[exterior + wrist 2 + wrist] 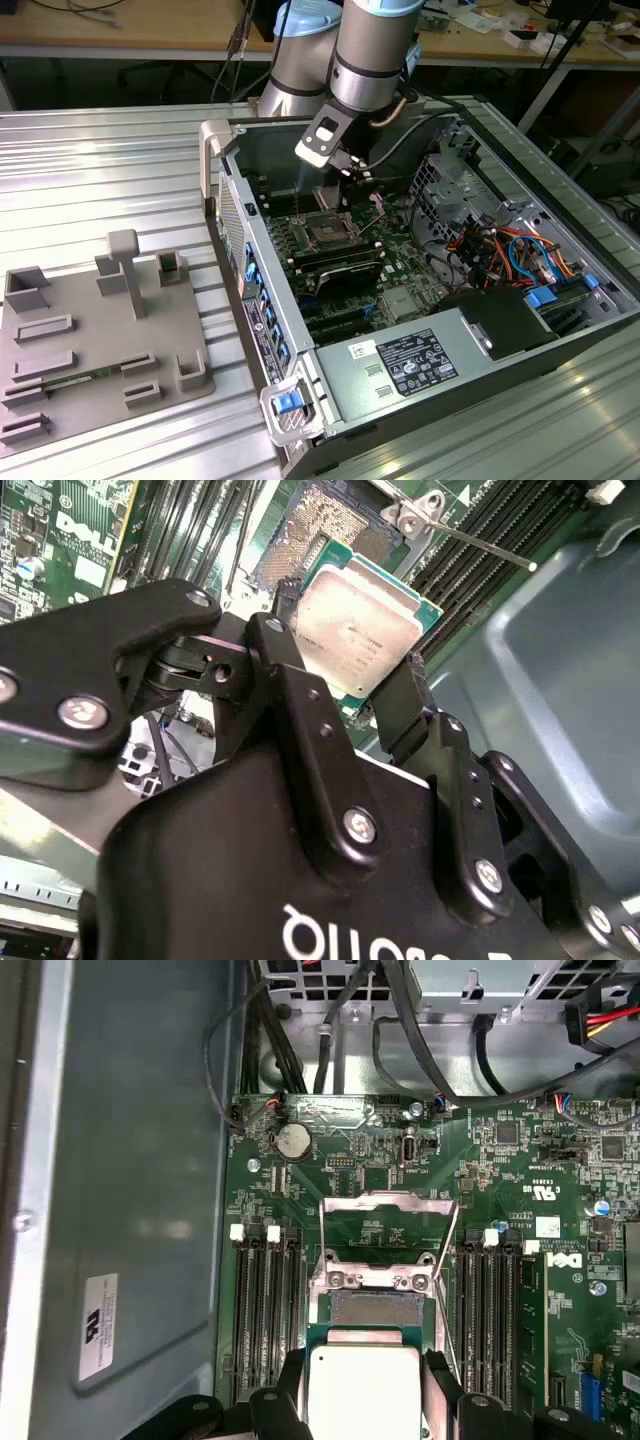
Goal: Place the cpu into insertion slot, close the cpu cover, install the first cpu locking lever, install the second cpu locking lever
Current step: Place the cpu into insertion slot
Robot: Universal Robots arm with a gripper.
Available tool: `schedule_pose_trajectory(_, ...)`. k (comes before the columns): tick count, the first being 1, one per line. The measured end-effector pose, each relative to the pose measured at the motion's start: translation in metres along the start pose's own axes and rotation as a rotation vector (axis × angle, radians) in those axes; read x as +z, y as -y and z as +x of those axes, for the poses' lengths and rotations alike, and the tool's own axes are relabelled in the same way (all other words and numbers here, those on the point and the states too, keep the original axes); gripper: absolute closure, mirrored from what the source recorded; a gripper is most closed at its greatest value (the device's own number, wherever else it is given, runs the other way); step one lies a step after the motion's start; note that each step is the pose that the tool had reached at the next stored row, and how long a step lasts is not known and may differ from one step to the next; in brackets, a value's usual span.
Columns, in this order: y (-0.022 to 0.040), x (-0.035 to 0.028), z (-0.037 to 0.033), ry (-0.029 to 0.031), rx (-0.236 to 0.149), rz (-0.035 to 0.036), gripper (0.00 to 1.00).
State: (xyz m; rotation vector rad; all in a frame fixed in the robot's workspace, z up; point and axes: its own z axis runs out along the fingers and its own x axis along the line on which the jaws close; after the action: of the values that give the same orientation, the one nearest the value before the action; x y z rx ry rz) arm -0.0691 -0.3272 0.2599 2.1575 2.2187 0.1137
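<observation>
The cpu (355, 630) is a silvery square chip with a pale edge, pinched between my gripper's (345, 665) two black fingers (285, 645). In the first wrist view the cpu (362, 1390) hangs just short of the insertion slot (375, 1308), whose dark pin field is bare. The cpu cover (385, 1201) stands swung up off the slot on its hinge. A thin locking lever (450, 1250) is raised beside it and also shows as a rod (480, 542). In the exterior view my gripper (345, 165) hovers above the insertion slot (328, 228) inside the open case.
Long black memory slots (265, 1310) flank the socket on both sides. Cable bundles (400, 1010) run along the board's far edge. The grey case wall (130, 1210) is close by. A grey fixture plate (90, 340) lies on the table at the exterior view's left.
</observation>
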Motion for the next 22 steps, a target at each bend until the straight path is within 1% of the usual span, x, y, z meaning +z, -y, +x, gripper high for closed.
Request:
schedule_pose_trajectory(1, 0.0001, 0.0051, -0.0001, 0.0047, 0.005, 0.0005, 0.45)
schedule_pose_trajectory(2, 0.0004, 0.0094, 0.0001, 0.0115, 0.005, 0.0047, 0.45)
schedule_pose_trajectory(5, 0.0003, 0.0127, 0.0008, 0.0227, 0.004, 0.0067, 0.45)
schedule_pose_trajectory(7, 0.0003, 0.0143, 0.001, 0.0334, 0.003, 0.0081, 0.45)
schedule_pose_trajectory(8, 0.0002, 0.016, 0.0012, 0.036, 0.003, 0.0082, 0.45)
schedule_pose_trajectory(14, 0.0006, 0.027, 0.0014, 0.0362, 0.003, 0.0081, 0.45)
schedule_pose_trajectory(16, 0.0009, 0.0331, 0.0012, 0.0364, 0.003, 0.0083, 0.45)
schedule_pose_trajectory(22, 0.0017, 0.0448, 0.001, 0.0362, 0.003, 0.0081, 0.45)
